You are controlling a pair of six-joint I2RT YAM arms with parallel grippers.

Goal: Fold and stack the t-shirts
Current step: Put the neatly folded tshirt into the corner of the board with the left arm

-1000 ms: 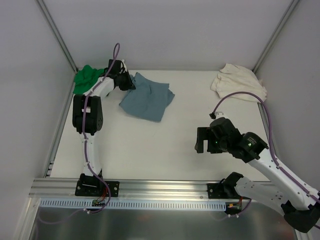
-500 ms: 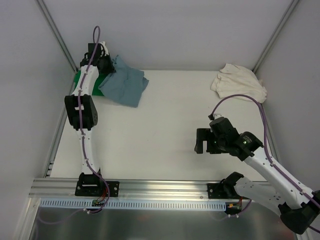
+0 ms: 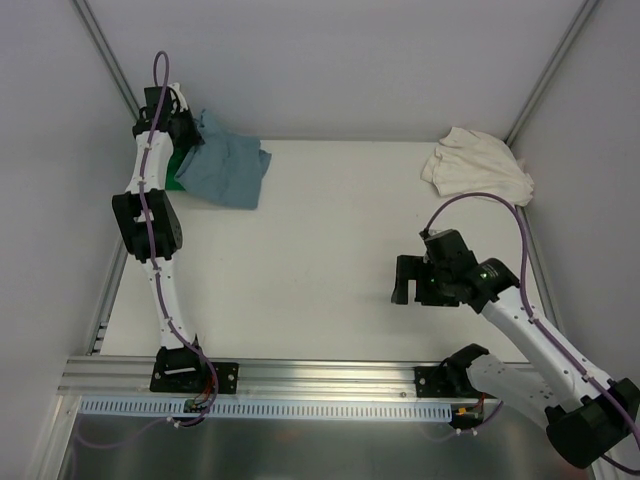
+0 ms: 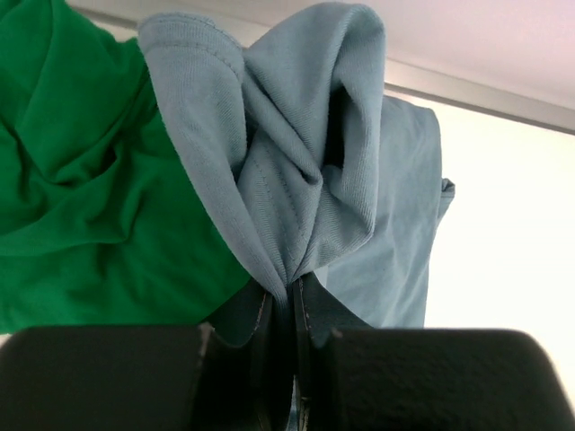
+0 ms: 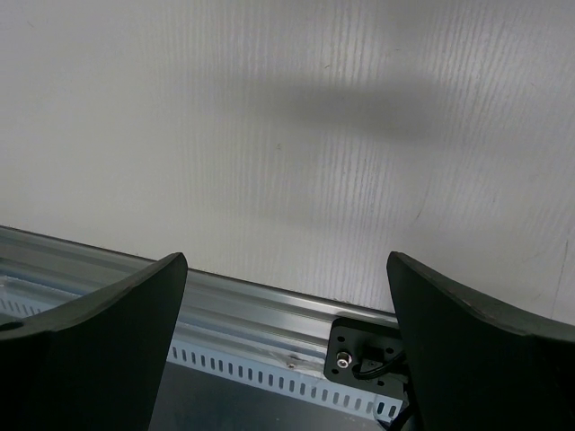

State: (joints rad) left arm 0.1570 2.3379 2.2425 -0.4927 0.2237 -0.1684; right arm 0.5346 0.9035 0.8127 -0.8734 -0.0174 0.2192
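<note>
You have three t-shirts in view, one of each colour. The blue-grey tee [image 3: 232, 168] is at the far left corner of the table [image 3: 320, 230]. Your left gripper [image 3: 178, 128] is clenched on a bunched fold of it, and in the left wrist view the cloth gathers into tight pleats right where the two fingers pinch together [image 4: 280, 310]. From that pinch the blue-grey cloth [image 4: 310, 171] fans out and drapes down, its lower edge lying on the white surface. The green tee [image 3: 181, 160] sits crumpled in the same corner. The blue-grey one partly covers it, and from above you see only a sliver of green beside the arm. The wrist camera shows much more of it [image 4: 81, 206], rumpled to the left of the held fold and touching it. The cream-white tee [image 3: 478, 165] lies in a loose heap at the far right corner, well apart from the other two and from both arms. Your right gripper [image 3: 403, 280] hangs over bare table on the right side, nearer the front. Its two fingers are spread wide with nothing between them [image 5: 286, 269], and below them you can see the tabletop and the slotted aluminium rail [image 5: 260, 310] at the near edge. Any print or stitched label on the cloth is too small or too folded to read.
</note>
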